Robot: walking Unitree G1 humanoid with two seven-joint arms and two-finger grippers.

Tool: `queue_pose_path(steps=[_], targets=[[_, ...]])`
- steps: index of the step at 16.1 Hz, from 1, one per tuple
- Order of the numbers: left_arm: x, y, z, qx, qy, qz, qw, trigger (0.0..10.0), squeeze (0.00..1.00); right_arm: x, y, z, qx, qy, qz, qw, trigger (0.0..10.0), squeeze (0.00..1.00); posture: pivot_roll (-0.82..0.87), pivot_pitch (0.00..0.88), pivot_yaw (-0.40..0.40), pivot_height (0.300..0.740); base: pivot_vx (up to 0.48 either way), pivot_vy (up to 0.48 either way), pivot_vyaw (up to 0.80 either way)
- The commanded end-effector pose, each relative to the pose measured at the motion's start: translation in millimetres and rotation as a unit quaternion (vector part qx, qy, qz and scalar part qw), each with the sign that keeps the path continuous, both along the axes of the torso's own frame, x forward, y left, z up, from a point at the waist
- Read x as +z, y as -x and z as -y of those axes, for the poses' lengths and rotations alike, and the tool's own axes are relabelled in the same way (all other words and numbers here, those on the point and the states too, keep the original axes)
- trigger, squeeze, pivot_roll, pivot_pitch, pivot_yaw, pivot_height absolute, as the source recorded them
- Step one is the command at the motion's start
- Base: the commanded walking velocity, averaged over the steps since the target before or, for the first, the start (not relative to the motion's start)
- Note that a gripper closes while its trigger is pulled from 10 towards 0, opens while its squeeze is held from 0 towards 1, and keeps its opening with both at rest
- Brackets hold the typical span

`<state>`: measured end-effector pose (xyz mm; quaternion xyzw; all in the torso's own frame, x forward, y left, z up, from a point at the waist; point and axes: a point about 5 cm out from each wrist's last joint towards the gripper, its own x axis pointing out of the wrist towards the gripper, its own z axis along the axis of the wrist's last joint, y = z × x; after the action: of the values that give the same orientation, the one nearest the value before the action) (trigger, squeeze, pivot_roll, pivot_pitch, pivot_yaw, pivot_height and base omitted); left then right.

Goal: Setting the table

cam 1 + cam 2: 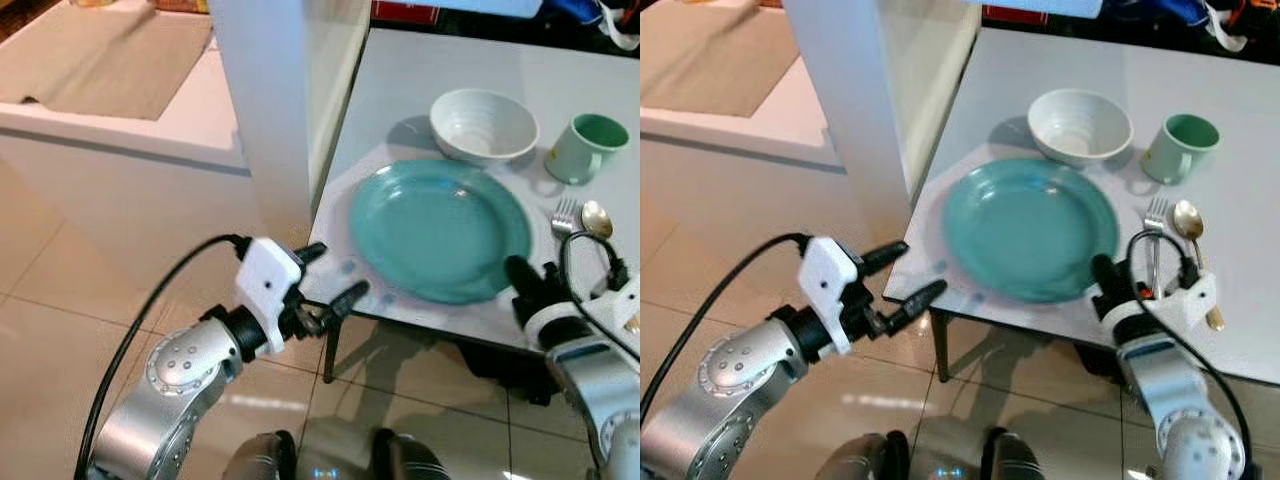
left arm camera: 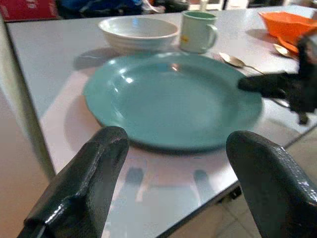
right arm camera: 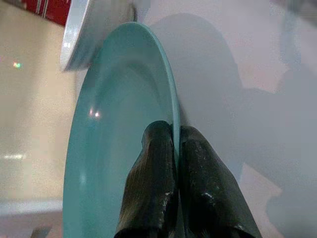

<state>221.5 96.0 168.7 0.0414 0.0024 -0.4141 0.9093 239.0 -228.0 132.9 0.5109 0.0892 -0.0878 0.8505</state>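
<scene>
Left wrist view puts you right behind the left tool [image 1: 333, 277], whose two black fingers [image 2: 81, 183] are spread wide apart with nothing between them; you can see it hanging just off the near corner of the table [image 1: 400, 90], above the tiled floor [image 1: 60, 330]. Your right tool [image 1: 1106, 281] is at the near right edge of the teal plate [image 1: 438, 228], and in the right wrist view its fingers [image 3: 153, 183] are pinched together on the plate's rim, one above and one below it. The plate is held just above the table close to the near edge. Just right of the plate you find a fork [image 1: 563, 216] and a spoon [image 1: 597, 219] side by side, handles toward you, partly hidden by the right arm's cable. Beyond the plate sits a white bowl [image 1: 484, 125], upright and near the plate's far rim, and to its right a pale green mug [image 1: 586, 147], apart from the bowl. Further right, the left wrist view shows an orange bowl [image 2: 290, 25]. To your left a white pillar [image 1: 270, 100] stands beside the table.
</scene>
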Motion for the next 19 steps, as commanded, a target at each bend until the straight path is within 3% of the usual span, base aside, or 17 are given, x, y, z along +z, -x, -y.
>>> queue_pose_path(steps=[1, 3, 6, 15, 18, 19], targets=[[-2, 0.8, 0.0, -0.010, -0.006, -0.001, 1.000, 10.0, 0.00, -9, 0.5, 9.7, -0.025, 0.009, -0.030, 0.999, 10.0, 0.00, 0.06, 0.141, -0.004, 0.740, 0.000, 0.000, 0.00], [-1, -2.0, -0.4, -0.008, -0.006, 0.005, 1.000, 10.0, 0.00, -11, -11.7, 14.7, -0.039, -0.001, -0.040, 0.998, 10.0, 0.00, 0.07, 0.115, -0.018, 0.740, 0.000, 0.000, 0.00], [0, -3.6, -0.4, -0.007, -0.009, 0.011, 1.000, 10.0, 0.00, -15, -15.9, 17.2, -0.044, -0.003, -0.053, 0.998, 10.0, 0.00, 0.08, 0.102, -0.027, 0.740, 0.000, 0.000, 0.00], [-1, -8.3, 3.8, -0.021, -0.008, 0.014, 1.000, 10.0, 0.00, -20, 4.3, 39.4, -0.069, 0.030, -0.088, 0.993, 10.0, 0.00, 0.04, 0.069, 0.004, 0.740, 0.000, 0.000, 0.00], [-4, -9.8, 12.3, -0.055, -0.006, 0.011, 0.998, 10.0, 0.00, -25, 11.1, 50.1, -0.088, 0.038, -0.107, 0.990, 10.0, 0.00, 0.01, 0.049, 0.028, 0.740, 0.000, 0.000, 0.00], [-5, -10.7, 13.2, -0.059, -0.004, 0.010, 0.998, 10.0, 0.00, -29, 12.8, 51.8, -0.095, 0.030, -0.118, 0.988, 10.0, 0.37, 0.01, 0.042, 0.030, 0.740, 0.000, 0.000, 0.00]])
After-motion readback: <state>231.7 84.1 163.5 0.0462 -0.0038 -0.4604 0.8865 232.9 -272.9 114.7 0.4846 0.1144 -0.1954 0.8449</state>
